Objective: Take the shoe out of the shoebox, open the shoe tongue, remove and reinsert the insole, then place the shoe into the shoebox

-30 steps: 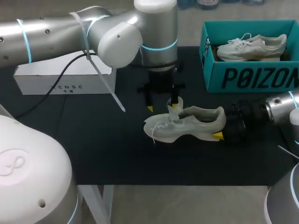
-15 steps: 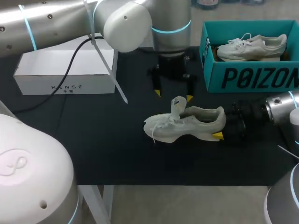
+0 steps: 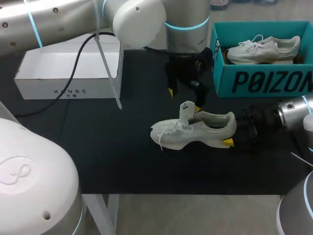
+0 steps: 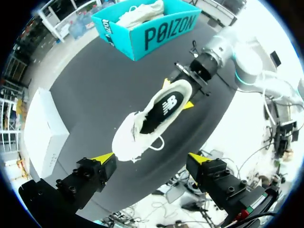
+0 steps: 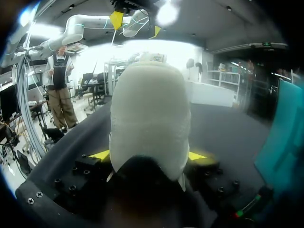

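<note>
The shoe point(image 3: 195, 129) is lying on the table point(image 3: 98, 147) just in front of the shoebox point(image 3: 259, 81), tongue point(image 3: 185, 111) standing up, so you're looking done with the tongue and heading for the insole point(image 4: 161, 107): you'll be needing to dip a finger into the collar and pinch its edge. Your right gripper point(image 5: 148, 155) is clamping the heel from both sides; your left gripper point(image 4: 149, 158) is hanging above, fingers wide apart, carrying nothing

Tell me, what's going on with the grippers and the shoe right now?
Left gripper open, empty, above the shoe. Right gripper shut on its heel. Tongue up, insole in. Other shoe sits in the shoebox.
</note>
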Available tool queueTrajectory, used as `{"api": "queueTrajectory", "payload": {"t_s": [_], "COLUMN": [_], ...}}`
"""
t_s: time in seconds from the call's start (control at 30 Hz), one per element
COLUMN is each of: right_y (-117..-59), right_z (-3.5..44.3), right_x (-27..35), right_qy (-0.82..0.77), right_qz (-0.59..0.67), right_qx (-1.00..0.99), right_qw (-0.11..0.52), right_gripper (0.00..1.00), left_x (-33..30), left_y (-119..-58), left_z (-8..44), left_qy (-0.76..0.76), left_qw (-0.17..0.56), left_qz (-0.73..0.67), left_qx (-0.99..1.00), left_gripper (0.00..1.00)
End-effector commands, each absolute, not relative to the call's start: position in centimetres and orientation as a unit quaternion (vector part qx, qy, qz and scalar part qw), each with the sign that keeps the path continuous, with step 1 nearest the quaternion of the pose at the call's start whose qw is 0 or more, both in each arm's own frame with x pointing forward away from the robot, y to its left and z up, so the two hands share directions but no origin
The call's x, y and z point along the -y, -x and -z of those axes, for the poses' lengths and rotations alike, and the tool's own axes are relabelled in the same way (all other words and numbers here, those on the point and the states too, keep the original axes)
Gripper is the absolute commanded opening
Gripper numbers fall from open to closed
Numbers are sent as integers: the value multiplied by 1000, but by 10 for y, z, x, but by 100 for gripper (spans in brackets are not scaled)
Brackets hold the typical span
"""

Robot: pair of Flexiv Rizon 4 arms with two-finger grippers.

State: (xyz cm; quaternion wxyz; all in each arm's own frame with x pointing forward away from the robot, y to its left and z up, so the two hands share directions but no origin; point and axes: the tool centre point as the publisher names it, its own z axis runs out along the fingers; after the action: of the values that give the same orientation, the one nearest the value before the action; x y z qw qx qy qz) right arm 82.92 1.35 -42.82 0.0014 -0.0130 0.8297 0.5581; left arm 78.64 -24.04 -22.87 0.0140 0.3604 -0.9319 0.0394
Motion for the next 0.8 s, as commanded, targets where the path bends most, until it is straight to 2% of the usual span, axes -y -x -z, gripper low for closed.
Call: {"api": "queueTrajectory", "payload": {"t_s": [0.03,0.23,0.57,0.6,0.63,0.67,0.7,0.73,0.8], "right_y": [-829,-829,-829,-829,-829,-829,-829,-829,-829], "right_z": [430,430,430,430,430,430,430,430,430], "right_x": [-14,-14,-14,-14,-14,-14,-14,-14,-14], "right_qy": [12,12,12,12,12,12,12,12,12], "right_qz": [-557,-557,-557,-557,-557,-557,-557,-557,-557], "right_qx": [-830,-830,-830,-830,-830,-830,-830,-830,-830], "right_qw": [3,3,3,3,3,3,3,3,3], "right_gripper": [0,0,0,0,0,0,0,0,0], "left_x": [241,241,241,243,244,246,248,250,256], "left_y": [-790,-790,-810,-811,-811,-812,-812,-813,-813], "left_z": [229,229,229,231,233,236,238,239,245], "left_qy": [-130,-130,-22,-16,-16,-15,-10,-10,-7], "left_qw": [22,22,-10,-10,-11,-7,-5,-6,-8], "left_qz": [-23,-23,32,33,35,33,30,30,28], "left_qx": [991,991,999,999,999,999,999,999,1000], "left_gripper": [100,100,100,95,62,42,9,0,0]}}
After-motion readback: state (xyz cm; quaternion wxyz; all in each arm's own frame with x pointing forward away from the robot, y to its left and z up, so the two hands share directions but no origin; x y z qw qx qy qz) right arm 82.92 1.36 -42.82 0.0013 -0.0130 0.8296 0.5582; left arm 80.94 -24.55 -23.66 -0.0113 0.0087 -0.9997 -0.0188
